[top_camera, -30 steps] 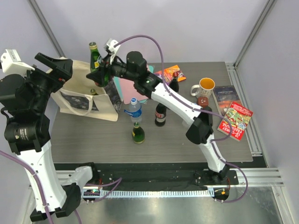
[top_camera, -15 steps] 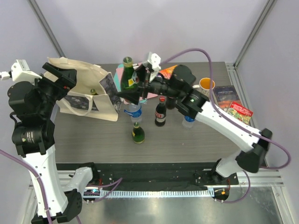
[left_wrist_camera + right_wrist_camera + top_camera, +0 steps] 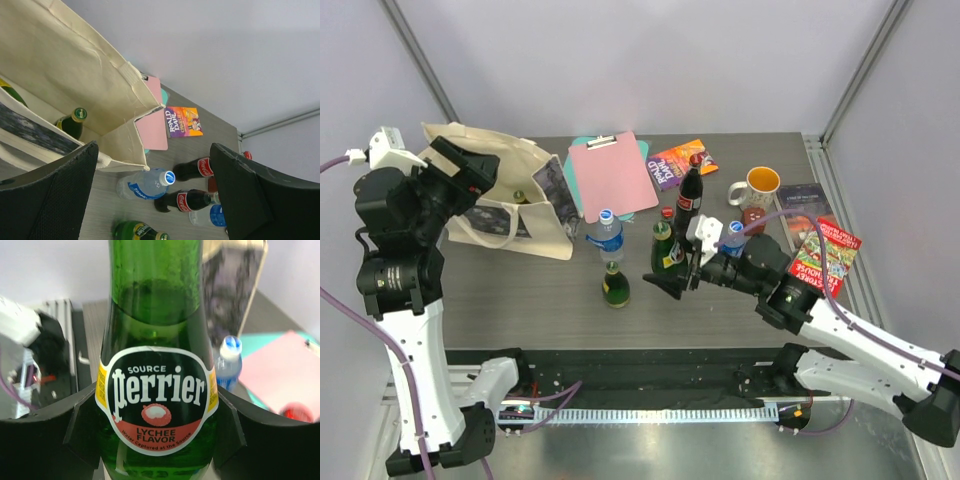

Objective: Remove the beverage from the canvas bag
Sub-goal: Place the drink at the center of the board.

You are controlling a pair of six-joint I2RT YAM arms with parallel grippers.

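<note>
Clamped upright in right fingers (image 3: 40,440): green Perrier bottle (image 3: 157,390). Spread wide above canvas bag (image 3: 75,75): left fingers (image 3: 50,200).

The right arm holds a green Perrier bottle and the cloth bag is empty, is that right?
Not quite. The right gripper does hold the green Perrier bottle, but the cloth bag is not empty: the left wrist view shows a second green bottle inside it.

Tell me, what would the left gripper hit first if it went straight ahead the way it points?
Most likely the canvas bag: its open corner sits midway between the fingers of the left gripper. Depth is hard to judge, though.
</note>
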